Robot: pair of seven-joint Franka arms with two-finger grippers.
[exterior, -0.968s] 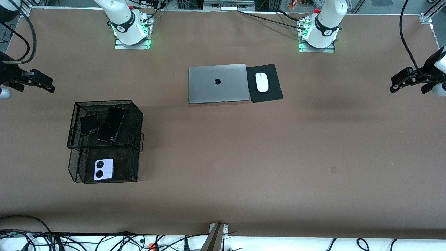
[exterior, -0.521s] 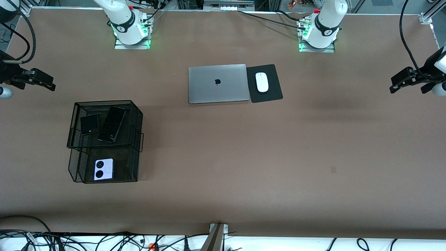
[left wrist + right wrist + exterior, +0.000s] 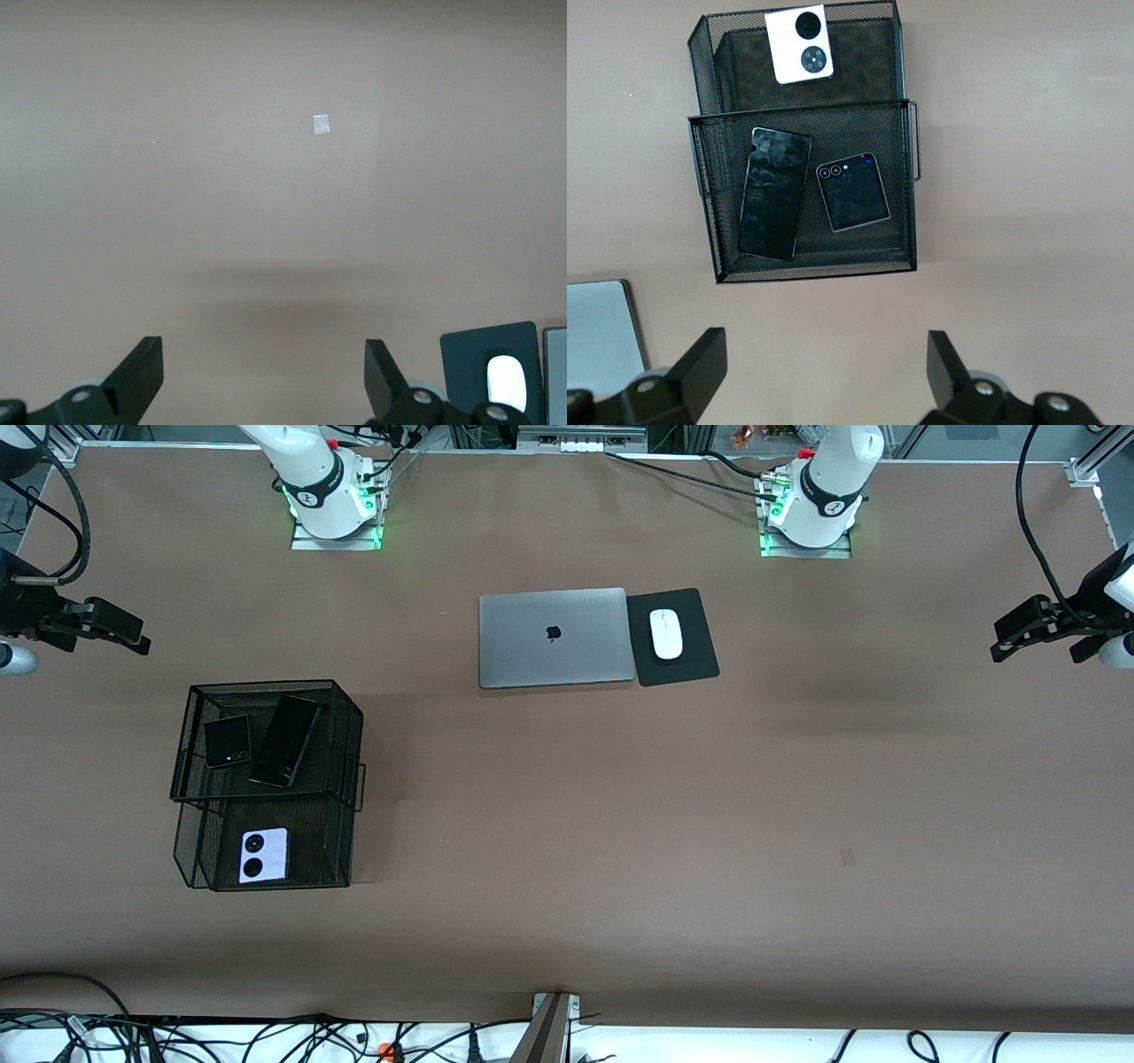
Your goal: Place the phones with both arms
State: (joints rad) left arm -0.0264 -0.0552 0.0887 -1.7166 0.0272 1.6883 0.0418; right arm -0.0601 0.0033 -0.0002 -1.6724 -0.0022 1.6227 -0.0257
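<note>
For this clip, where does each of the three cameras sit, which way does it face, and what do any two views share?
Front view: high across the table, facing both arm bases; the open right gripper and open left gripper show at its edges.
Left wrist view: on the left arm, looking down at the bare brown table; its own open fingers show.
Right wrist view: on the right arm, above the black wire-mesh two-tier basket; its own fingers show.
Shared: front and right wrist views both show the lavender-white two-lens phone; front and left wrist views both show the white mouse.

Likely a robotics lab, bolted arm bases (image 3: 332, 509), cable tangle (image 3: 266, 1041)
</note>
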